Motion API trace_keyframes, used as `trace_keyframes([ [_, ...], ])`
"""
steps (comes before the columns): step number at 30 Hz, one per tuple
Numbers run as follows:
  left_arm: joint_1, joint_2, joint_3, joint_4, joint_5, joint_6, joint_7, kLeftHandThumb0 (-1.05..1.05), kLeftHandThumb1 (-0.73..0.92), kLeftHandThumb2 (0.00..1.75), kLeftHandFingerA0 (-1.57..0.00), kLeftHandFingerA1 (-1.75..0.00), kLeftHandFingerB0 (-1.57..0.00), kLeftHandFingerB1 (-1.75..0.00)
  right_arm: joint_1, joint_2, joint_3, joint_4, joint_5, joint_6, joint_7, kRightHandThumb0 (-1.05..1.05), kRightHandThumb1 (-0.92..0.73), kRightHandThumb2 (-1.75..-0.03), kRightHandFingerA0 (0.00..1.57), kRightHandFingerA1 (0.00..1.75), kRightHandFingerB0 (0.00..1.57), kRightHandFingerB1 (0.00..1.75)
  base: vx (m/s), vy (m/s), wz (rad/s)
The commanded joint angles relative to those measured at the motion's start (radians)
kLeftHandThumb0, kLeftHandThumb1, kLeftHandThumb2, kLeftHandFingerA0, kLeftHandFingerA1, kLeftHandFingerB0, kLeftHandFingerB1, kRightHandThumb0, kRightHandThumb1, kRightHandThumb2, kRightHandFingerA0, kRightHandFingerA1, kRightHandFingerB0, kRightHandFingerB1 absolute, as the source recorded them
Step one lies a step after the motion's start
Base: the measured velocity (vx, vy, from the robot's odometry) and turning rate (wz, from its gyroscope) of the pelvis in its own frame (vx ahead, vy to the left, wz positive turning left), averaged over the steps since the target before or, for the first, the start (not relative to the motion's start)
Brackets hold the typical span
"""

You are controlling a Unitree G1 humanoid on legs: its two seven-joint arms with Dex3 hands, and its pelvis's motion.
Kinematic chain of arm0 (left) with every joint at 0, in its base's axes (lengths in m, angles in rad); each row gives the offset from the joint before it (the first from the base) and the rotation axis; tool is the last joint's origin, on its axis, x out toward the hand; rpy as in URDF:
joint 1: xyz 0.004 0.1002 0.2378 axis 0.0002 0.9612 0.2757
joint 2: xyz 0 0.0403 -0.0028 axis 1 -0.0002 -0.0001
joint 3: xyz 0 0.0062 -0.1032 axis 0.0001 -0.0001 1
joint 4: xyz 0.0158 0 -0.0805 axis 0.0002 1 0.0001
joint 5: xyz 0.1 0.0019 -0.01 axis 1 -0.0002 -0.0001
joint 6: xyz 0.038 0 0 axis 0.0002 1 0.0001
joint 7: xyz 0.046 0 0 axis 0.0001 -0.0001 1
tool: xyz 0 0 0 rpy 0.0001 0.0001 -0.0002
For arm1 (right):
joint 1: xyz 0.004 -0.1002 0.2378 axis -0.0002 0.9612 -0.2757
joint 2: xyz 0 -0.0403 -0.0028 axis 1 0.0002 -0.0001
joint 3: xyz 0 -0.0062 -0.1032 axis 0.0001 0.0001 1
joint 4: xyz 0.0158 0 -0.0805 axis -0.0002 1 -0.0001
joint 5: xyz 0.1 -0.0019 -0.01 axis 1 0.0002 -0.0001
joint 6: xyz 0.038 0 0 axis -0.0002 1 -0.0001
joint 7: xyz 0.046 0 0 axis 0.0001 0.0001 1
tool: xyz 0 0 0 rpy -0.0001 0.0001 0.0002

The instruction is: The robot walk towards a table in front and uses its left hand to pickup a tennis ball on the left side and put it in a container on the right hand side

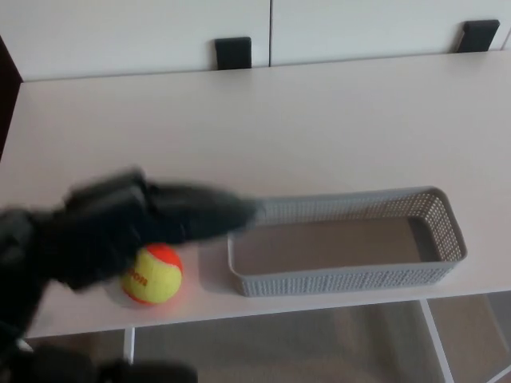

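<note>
A yellow and orange tennis ball (153, 275) rests on the white table (287, 120) near its front left edge. My left hand (152, 214) hangs blurred just above and behind the ball, its fingers stretched toward the right and reaching the left end of the grey mesh container (351, 275). The hand holds nothing and partly hides the ball's upper left. The container lies lengthwise at the front right of the table with nothing inside. My right hand does not show.
The table's front edge runs just below the ball and container, with floor and table legs (435, 335) beneath. Two black brackets (233, 53) sit along the far edge against a white wall.
</note>
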Motion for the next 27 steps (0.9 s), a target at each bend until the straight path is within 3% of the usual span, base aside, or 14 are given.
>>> trace_keyframes([
  [1,-0.101,-0.077,0.019,0.155,0.159,0.006,0.081,-0.22,0.47,0.54,-0.32,-0.40,-0.29,-0.31,-0.003,-0.028,-0.004,-0.007,-0.005,0.015,-0.006,-0.37,-0.43,-0.67,0.66,0.58,0.59,0.52,0.00,0.000,0.00],
  [8,-0.146,-0.078,-0.012,0.366,0.345,-0.074,0.083,-0.30,0.44,0.53,-0.24,-0.36,-0.21,-0.29,0.014,-0.023,-0.006,-0.044,0.001,0.033,-0.005,-0.37,-0.44,-0.68,0.65,0.58,0.58,0.52,0.00,0.000,0.00],
  [9,-0.153,-0.067,-0.029,0.421,0.364,-0.080,0.075,-0.20,0.33,0.86,-0.07,-0.53,-0.06,-0.50,0.019,-0.022,-0.006,-0.056,0.001,0.043,-0.004,-0.37,-0.44,-0.68,0.65,0.58,0.58,0.52,0.00,0.000,0.00],
  [10,-0.157,-0.059,-0.041,0.452,0.372,-0.078,0.067,-0.36,0.40,0.57,-0.13,-0.38,-0.15,-0.31,0.024,-0.021,-0.007,-0.069,0.003,0.051,-0.004,-0.37,-0.44,-0.68,0.65,0.58,0.58,0.52,0.00,0.000,0.00],
  [11,-0.159,-0.055,-0.047,0.465,0.374,-0.074,0.062,-0.36,0.40,0.57,-0.13,-0.38,-0.15,-0.31,0.028,-0.020,-0.008,-0.079,0.004,0.057,-0.003,-0.37,-0.44,-0.68,0.65,0.58,0.58,0.52,0.00,0.000,0.00],
  [12,-0.161,-0.046,-0.057,0.493,0.400,-0.079,0.063,-0.24,0.31,0.85,-0.02,-0.51,0.00,-0.49,0.021,-0.021,-0.008,-0.065,0.004,0.052,-0.003,-0.38,-0.44,-0.68,0.66,0.58,0.58,0.52,0.00,0.000,0.00],
  [13,-0.162,-0.037,-0.067,0.524,0.431,-0.085,0.066,-0.24,0.31,0.85,-0.02,-0.51,0.00,-0.49,0.012,-0.021,-0.008,-0.043,0.004,0.044,-0.004,-0.38,-0.44,-0.68,0.66,0.58,0.58,0.52,0.00,0.000,0.00],
  [14,-0.163,-0.033,-0.074,0.543,0.441,-0.087,0.065,-0.36,0.41,0.54,-0.09,-0.34,-0.12,-0.25,0.005,-0.020,-0.008,-0.025,0.004,0.033,-0.005,-0.37,-0.43,-0.68,0.66,0.59,0.59,0.53,0.00,0.000,0.00],
  [16,-0.164,-0.029,-0.082,0.560,0.445,-0.088,0.064,-0.36,0.41,0.54,-0.09,-0.34,-0.12,-0.25,-0.005,-0.018,-0.009,-0.001,0.006,0.018,-0.008,-0.37,-0.43,-0.68,0.66,0.59,0.59,0.53,0.00,0.000,0.00],
  [18,-0.140,0.005,-0.122,0.600,0.427,-0.016,0.003,-0.46,0.30,0.64,0.00,-0.09,-0.03,-0.09,0.011,-0.020,-0.005,-0.037,0.002,0.042,-0.005,-0.38,-0.44,-0.68,0.65,0.58,0.58,0.52,0.00,0.000,0.00],
  [22,-0.124,0.040,-0.162,0.631,0.506,0.018,0.014,-0.56,0.36,0.71,0.00,-0.11,0.00,-0.07,0.008,-0.022,-0.005,-0.032,0.000,0.036,-0.006,-0.37,-0.44,-0.68,0.65,0.57,0.57,0.52,0.00,0.000,0.00],
  [23,-0.121,0.044,-0.168,0.637,0.515,0.015,0.017,-0.55,0.36,0.72,0.00,-0.14,0.00,-0.08,0.005,-0.023,-0.003,-0.027,-0.003,0.034,-0.007,-0.30,-0.51,-0.55,0.69,0.50,0.61,0.43,0.00,0.000,0.00],
  [26,-0.117,0.052,-0.193,0.663,0.541,0.020,0.024,-0.61,0.38,0.75,0.00,-0.13,0.00,-0.06,0.004,-0.023,-0.003,-0.030,-0.004,0.038,-0.006,-0.37,-0.44,-0.68,0.65,0.58,0.58,0.52,0.00,0.000,0.00],
  [27,-0.114,0.049,-0.203,0.681,0.548,0.018,0.030,-0.64,0.39,0.77,0.00,-0.14,0.00,-0.06,0.011,-0.023,-0.003,-0.044,-0.002,0.039,-0.003,-0.30,-0.51,-0.54,0.70,0.51,0.62,0.44,0.00,0.000,0.00],
])
